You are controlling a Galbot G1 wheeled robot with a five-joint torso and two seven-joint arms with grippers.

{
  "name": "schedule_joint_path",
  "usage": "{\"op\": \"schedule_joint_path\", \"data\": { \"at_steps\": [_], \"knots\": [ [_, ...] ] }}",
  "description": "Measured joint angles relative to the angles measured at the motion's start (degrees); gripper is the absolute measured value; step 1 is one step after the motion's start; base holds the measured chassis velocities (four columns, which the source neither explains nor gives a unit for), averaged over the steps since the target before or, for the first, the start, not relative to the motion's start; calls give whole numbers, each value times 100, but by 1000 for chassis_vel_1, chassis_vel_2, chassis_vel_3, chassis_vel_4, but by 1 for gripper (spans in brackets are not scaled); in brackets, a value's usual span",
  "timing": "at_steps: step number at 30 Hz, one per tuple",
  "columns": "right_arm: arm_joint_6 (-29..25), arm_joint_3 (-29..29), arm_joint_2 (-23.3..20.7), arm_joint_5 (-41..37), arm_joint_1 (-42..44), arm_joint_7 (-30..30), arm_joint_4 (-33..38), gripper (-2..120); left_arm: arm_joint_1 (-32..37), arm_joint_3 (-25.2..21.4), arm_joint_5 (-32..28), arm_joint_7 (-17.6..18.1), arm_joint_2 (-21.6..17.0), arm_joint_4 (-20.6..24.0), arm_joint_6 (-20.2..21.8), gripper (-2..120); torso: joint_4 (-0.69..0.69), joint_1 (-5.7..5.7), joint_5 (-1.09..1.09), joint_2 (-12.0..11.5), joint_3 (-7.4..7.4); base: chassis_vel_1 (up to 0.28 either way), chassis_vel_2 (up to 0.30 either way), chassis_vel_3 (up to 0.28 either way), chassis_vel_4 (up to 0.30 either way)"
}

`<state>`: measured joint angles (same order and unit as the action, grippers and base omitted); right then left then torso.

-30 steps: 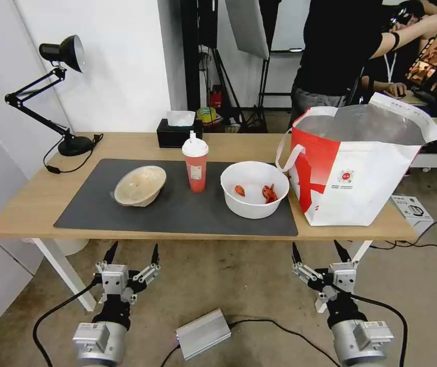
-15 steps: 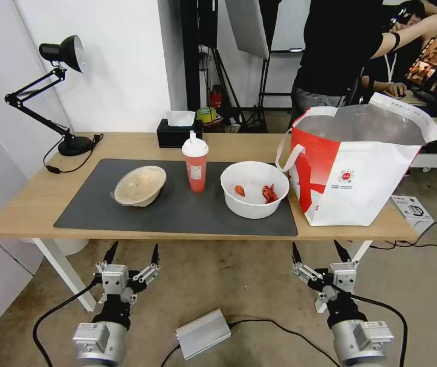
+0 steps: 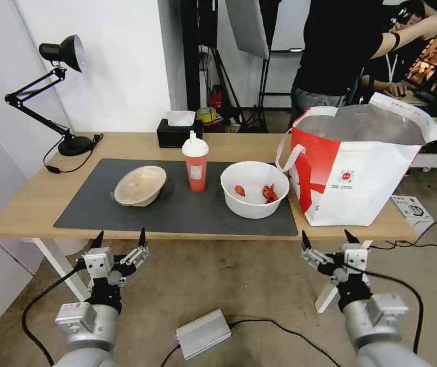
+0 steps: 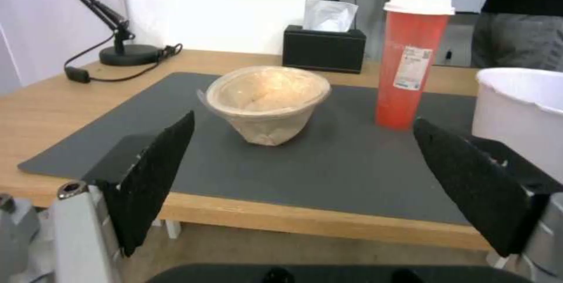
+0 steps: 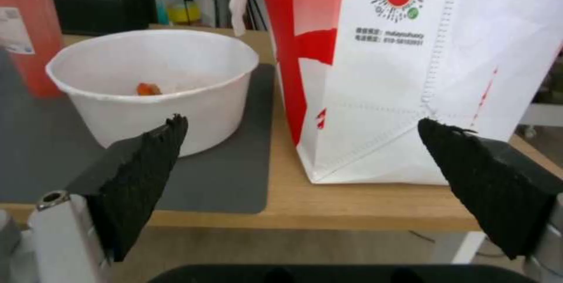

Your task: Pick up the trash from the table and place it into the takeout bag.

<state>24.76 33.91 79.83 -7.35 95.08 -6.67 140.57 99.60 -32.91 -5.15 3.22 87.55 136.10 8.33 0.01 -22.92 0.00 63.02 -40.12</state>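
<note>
Both arms are on the move — the left hand (image 3: 119, 242) and the right hand (image 3: 330, 239) have lifted from their low parked spots and now sit just short of the near edge of the bench (image 3: 34, 199), fingers spread wide, nothing in either. Nothing on the bench has shifted, so this reads as the opening reach, with no trash collected yet.

The left hand faces the beige paper bowl (image 4: 267, 102), which sits tilted on the dark mat (image 3: 177, 214) toward the bench's left half, well beyond the fingertips. The red drink cup (image 3: 196, 165) stands upright mid-mat, farther back.

The right hand points at the gap between the white bowl (image 5: 155, 85) — red scraps inside — and the takeout bag (image 5: 411, 76). That bowl rests at the mat's right end, just beside the bag, which stands open-topped at the bench's right end.

My read: each hand has a bowl roughly ahead of it, and both are above bench level, so they need to go forward before any grasp.
</note>
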Motion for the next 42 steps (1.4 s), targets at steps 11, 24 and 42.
{"op": "schedule_joint_path", "data": {
  "at_steps": [11,24,42],
  "knots": [
    [170,-49,-99,-226,0,-126,221,100,246,-9,348,-206,-108,-167,-373,100,-1,0,0,0,1,0,0,0,0],
    [160,-86,-232,-358,-72,-146,244,100,409,-12,524,-261,-93,-244,-552,100,-1,0,0,0,1,0,0,0,0],
    [-251,-348,-1168,-1709,-852,224,98,100,374,-57,560,-247,48,-325,-644,100,0,1,0,0,1,0,0,0,0]
  ]
}}
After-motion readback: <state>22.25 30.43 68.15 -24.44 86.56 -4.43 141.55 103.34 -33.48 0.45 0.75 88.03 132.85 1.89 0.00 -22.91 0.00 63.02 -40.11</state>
